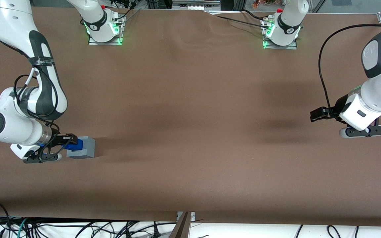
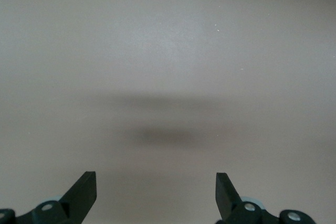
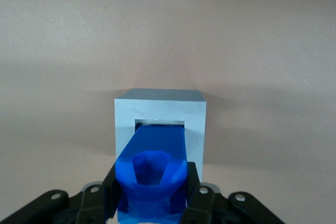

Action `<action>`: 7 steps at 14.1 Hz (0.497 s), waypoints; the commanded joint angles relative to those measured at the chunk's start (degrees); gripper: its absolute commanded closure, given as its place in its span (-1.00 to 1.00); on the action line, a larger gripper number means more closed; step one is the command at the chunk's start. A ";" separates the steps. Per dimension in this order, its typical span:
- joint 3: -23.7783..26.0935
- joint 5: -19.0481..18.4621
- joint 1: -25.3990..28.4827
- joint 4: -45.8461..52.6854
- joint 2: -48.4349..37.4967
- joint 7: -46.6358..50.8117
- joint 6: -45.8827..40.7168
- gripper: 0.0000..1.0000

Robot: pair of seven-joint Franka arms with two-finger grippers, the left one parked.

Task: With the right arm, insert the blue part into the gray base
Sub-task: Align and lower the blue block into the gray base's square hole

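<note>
Blue part (image 3: 152,174): I see it pinched between the two fingers of the gripper (image 1: 67,140), its leading end at the mouth of the socket.
Gray base (image 3: 160,116): sits on the brown table (image 1: 190,132) toward the working arm's end, socket facing the part.
Why held so: lined up with the opening, I judge, so a straight push seats it.
Risk: the knobby sides may catch the rim.

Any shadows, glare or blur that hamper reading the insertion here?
Front view: evenly lit, gray base throws a soft shadow on the table. Right wrist view: the gripper holds the blue part, sharp, at the socket opening. Left wrist view: hazy shadows only.
</note>
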 commanded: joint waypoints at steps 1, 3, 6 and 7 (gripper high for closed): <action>0.57 0.61 -0.13 1.53 2.98 1.18 1.13 0.22; 0.57 0.61 -0.13 1.62 3.42 1.97 1.39 0.21; 0.66 0.61 -0.13 1.53 3.60 2.50 2.19 0.21; 0.66 0.61 -0.05 1.53 3.68 2.68 2.19 0.22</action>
